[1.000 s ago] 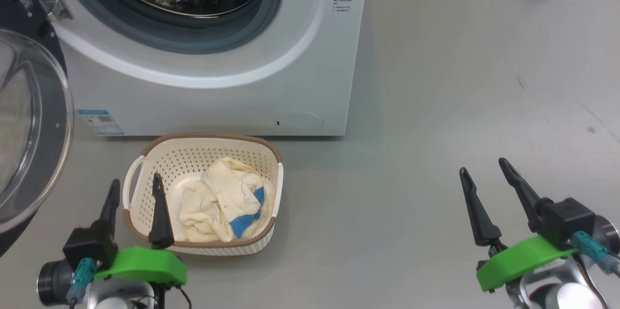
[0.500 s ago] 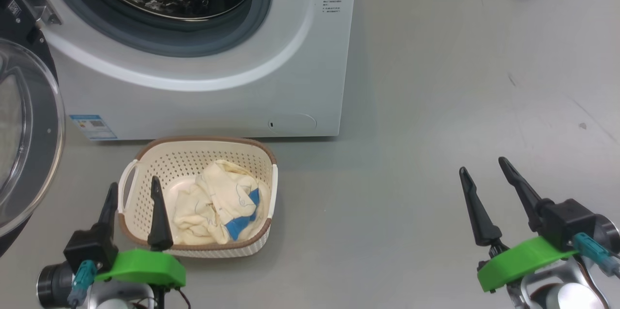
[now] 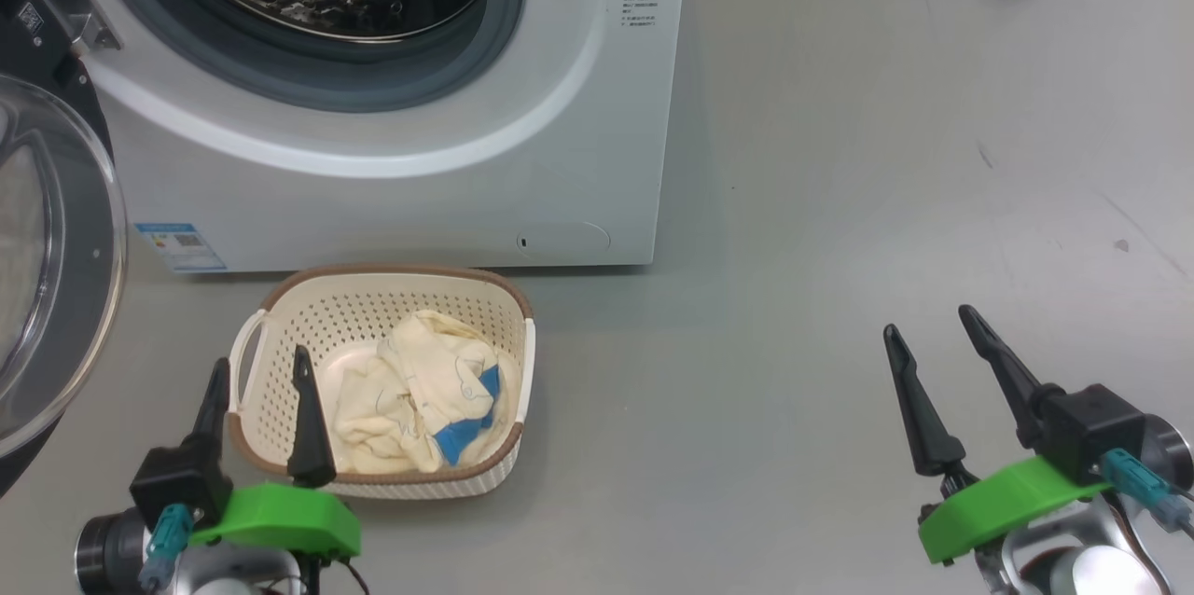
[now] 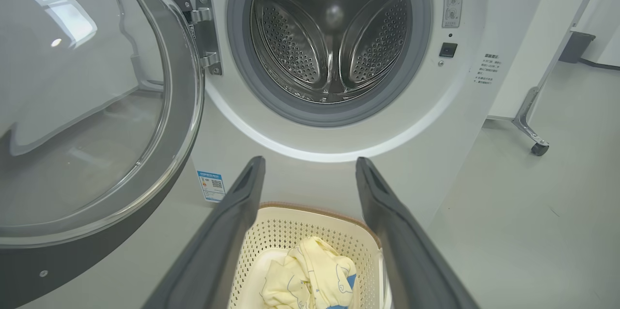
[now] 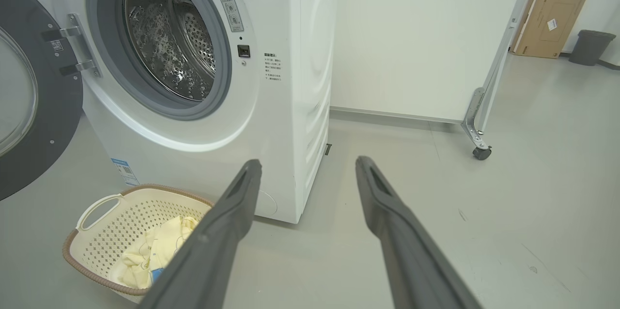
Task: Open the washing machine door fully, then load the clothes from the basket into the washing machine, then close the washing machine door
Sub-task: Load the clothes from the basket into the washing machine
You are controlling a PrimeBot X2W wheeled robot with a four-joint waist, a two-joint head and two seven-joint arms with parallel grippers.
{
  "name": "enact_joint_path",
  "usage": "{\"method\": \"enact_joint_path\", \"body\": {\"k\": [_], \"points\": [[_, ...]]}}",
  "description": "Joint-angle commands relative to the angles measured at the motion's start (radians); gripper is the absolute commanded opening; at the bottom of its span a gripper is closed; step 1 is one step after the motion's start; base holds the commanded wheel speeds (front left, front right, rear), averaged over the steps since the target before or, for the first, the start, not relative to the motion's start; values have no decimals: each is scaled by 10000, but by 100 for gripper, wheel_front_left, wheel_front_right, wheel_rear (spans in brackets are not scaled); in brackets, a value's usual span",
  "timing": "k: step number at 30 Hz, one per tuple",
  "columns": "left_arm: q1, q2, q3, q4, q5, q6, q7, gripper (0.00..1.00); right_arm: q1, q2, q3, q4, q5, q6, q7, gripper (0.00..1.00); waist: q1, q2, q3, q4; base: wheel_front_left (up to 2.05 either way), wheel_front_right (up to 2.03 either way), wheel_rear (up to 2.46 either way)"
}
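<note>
The clothes (image 3: 415, 394), lower left, are looking soft and light, so pinching their bunched top fold seems best. The left gripper (image 3: 261, 356) and right gripper (image 3: 928, 319) are gaping empty.

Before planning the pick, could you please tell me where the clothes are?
In the head view the clothes lie bunched in the basket on the floor, lower left, just in front of the washing machine, near the left gripper.
</note>
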Motion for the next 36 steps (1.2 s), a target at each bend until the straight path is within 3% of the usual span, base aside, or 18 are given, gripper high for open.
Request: {"method": "enact_joint_path", "body": {"k": [1, 11, 26, 36], "points": [[-372, 201, 262, -258, -85, 72, -72, 100, -451, -81, 185, -292, -19, -29, -111, 100, 0, 0, -19, -2, 0, 0, 0], [-360, 268, 90, -204, -2, 187, 16, 100, -426, -81, 208, -258, 9, -29, -117, 100, 0, 0, -85, -12, 32, -32, 0], [-460, 385, -97, -360, 2, 243, -11, 100, -473, -81, 217, -227, 48, -29, -111, 100, 0, 0, 40, 41, 155, -155, 0], [-450, 402, -186, -311, -14, 364, -40, 100, -500, -81, 260, -171, 65, -29, -113, 100, 0, 0, 26, 73, 49, -49, 0]]}}
